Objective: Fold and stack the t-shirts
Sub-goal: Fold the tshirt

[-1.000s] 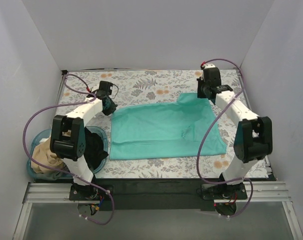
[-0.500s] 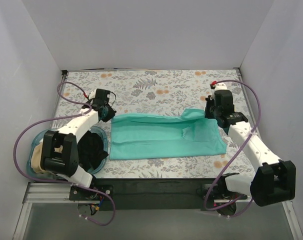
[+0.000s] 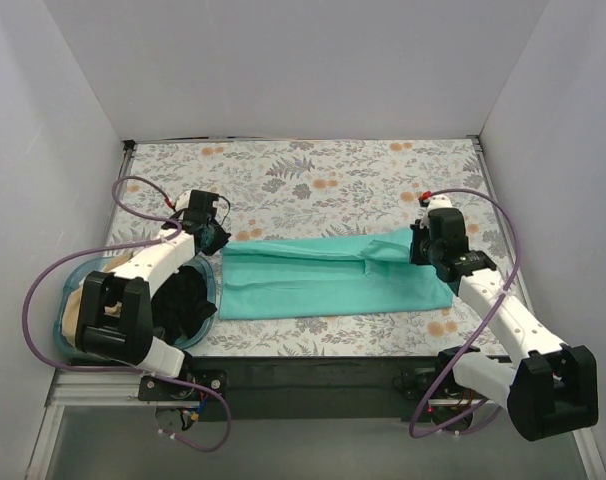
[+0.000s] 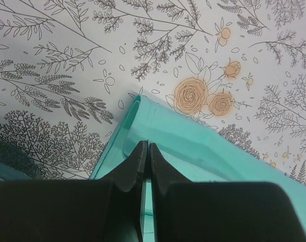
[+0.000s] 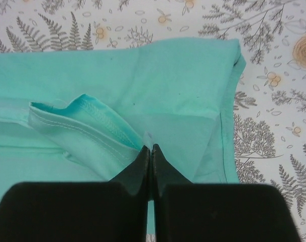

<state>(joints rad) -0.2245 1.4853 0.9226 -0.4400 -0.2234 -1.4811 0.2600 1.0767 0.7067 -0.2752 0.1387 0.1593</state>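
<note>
The teal-green t-shirt (image 3: pixel 323 275) lies across the middle of the table, its far edge folded toward the near edge. My left gripper (image 3: pixel 215 240) is shut on the shirt's far left corner (image 4: pixel 143 131). My right gripper (image 3: pixel 420 250) is shut on the shirt's far right edge (image 5: pixel 143 101); a sleeve hem (image 5: pixel 82 118) curls up beside the jaws. The tan-beige t-shirt (image 3: pixel 81 310) lies bunched in the blue basket (image 3: pixel 208 285) at the left, partly hidden by my left arm.
The table carries a floral-print cloth (image 3: pixel 313 175). White walls close in the back and both sides. The basket stands at the near left beside the left arm's base. A black rail (image 3: pixel 313 375) runs along the near edge.
Both grippers have moved toward the near edge, pulling the teal shirt's far edge over itself. The shirt now forms a narrower band.
</note>
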